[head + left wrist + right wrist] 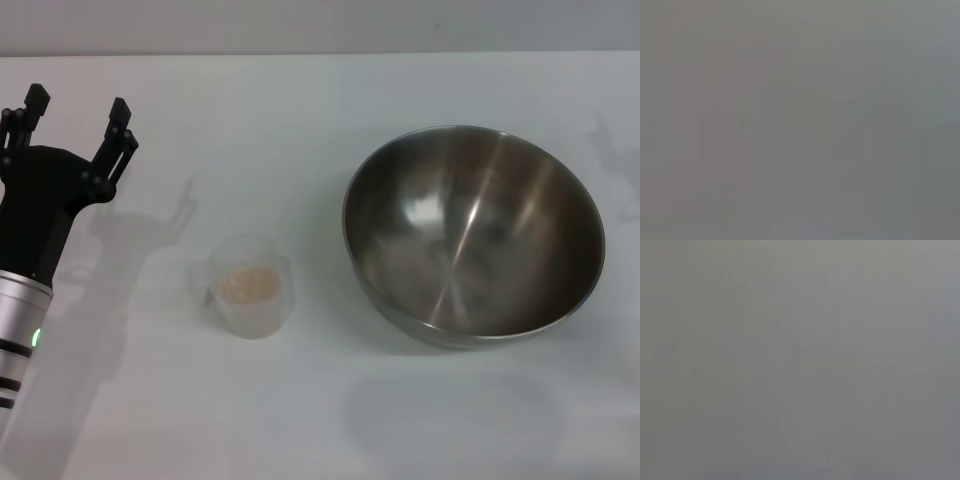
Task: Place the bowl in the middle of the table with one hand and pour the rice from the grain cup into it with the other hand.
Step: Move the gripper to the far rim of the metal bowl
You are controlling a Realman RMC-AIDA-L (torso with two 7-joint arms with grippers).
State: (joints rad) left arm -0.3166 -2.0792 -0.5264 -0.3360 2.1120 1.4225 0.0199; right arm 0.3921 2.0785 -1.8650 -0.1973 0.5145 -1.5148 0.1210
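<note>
Left gripper (78, 112) held up at the far left of the white counter, fingers spread, grasping nothing, probably staged for the small frosted plastic grain cup (250, 285). One cup, holding pale rice (248, 283); one large steel bowl (473, 235) right of centre, well apart. Right gripper unseen.

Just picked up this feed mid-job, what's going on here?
Nothing is held yet. The left gripper hovers open over the table, left of the grain cup, which stands upright with the rice inside. The bowl sits empty to the cup's right. The right arm is out of view.
</note>
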